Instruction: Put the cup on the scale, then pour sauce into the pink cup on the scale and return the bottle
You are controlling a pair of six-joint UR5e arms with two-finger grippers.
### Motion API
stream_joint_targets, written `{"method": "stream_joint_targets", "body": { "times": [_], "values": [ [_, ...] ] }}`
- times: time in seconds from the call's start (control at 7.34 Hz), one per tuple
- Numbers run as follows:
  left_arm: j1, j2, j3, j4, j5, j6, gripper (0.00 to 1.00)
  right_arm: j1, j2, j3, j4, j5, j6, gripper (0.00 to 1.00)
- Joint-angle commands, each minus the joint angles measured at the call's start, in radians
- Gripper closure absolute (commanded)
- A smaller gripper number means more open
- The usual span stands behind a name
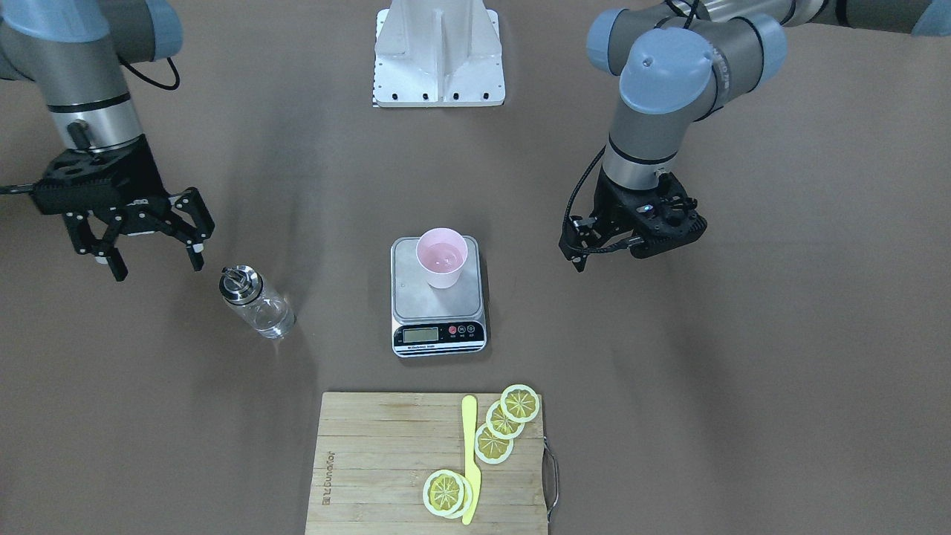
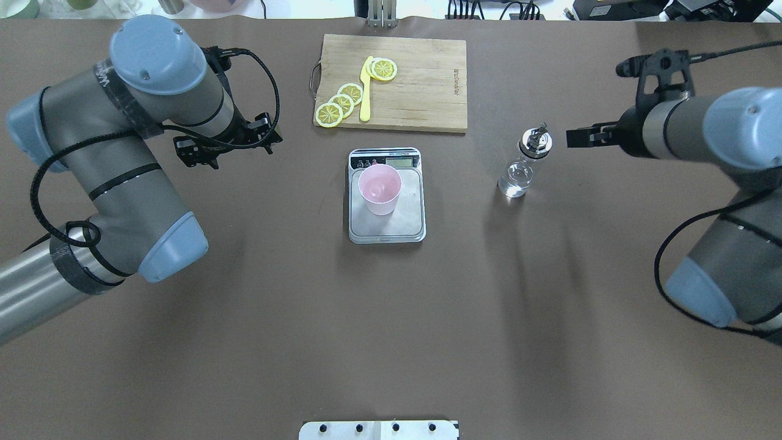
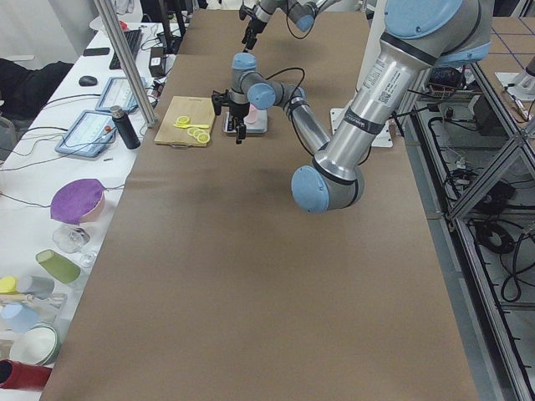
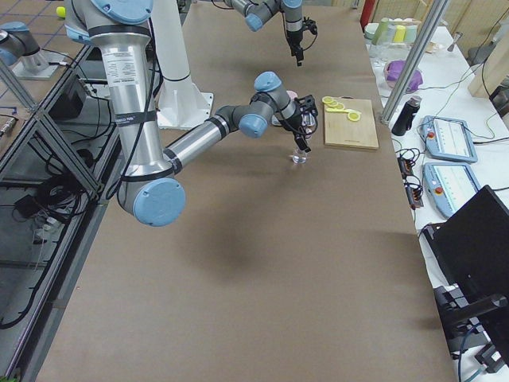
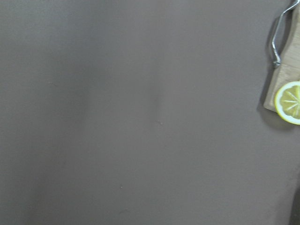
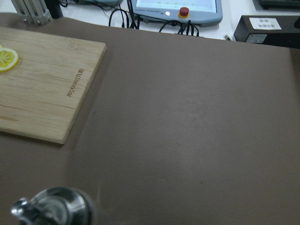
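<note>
The pink cup [image 1: 442,256] stands upright on the silver scale [image 1: 438,306] at mid-table, with a wet glint inside; it also shows in the overhead view [image 2: 380,189] on the scale [image 2: 391,227]. The glass bottle [image 1: 256,301] with its chrome cap stands on the table beside the scale, with clear sauce inside. It also shows in the overhead view [image 2: 525,162]. My right gripper [image 1: 157,264] is open and empty, close to the bottle's cap but apart from it. The cap [image 6: 51,208] shows at the right wrist view's bottom edge. My left gripper [image 1: 576,256] hangs open and empty on the scale's other side.
A wooden cutting board [image 1: 386,461] with lemon slices [image 1: 505,423] and a yellow knife [image 1: 469,461] lies beyond the scale on the operators' side. The white robot base [image 1: 438,59] stands at the robot's edge. The board's corner with a lemon slice [image 5: 288,103] shows in the left wrist view.
</note>
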State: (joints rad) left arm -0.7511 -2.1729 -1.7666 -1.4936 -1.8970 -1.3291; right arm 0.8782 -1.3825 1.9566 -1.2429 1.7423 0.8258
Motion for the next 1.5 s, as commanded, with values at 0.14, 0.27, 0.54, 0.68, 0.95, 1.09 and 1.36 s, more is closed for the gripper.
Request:
{"method": "stream_joint_targets", "body": {
  "times": [0.14, 0.27, 0.54, 0.68, 0.95, 1.09, 1.36],
  "values": [
    [0.077, -0.047, 0.001, -0.01, 0.018, -0.004, 0.02, 0.347, 0.144, -0.175, -0.32, 0.456, -0.369, 0.0],
    [0.126, -0.076, 0.012, -0.008, 0.047, -0.007, 0.02, 0.398, 0.16, -0.274, -0.358, 0.509, -0.476, 0.0],
    [0.142, -0.132, 0.022, -0.01, 0.044, -0.05, 0.02, 0.497, 0.166, -0.443, -0.362, 0.606, -0.728, 0.0],
    [0.142, -0.168, 0.041, -0.005, 0.042, -0.052, 0.02, 0.534, 0.165, -0.481, -0.362, 0.664, -0.741, 0.0],
    [0.142, -0.223, 0.126, -0.022, 0.044, -0.074, 0.02, 0.59, 0.163, -0.537, -0.363, 0.756, -0.741, 0.0],
    [0.141, -0.229, 0.153, -0.063, 0.042, -0.085, 0.02, 0.593, 0.161, -0.542, -0.363, 0.757, -0.741, 0.0],
    [0.122, -0.231, 0.161, -0.056, 0.015, -0.072, 0.02, 0.599, 0.149, -0.548, -0.363, 0.752, -0.741, 0.0]
  ]
}}
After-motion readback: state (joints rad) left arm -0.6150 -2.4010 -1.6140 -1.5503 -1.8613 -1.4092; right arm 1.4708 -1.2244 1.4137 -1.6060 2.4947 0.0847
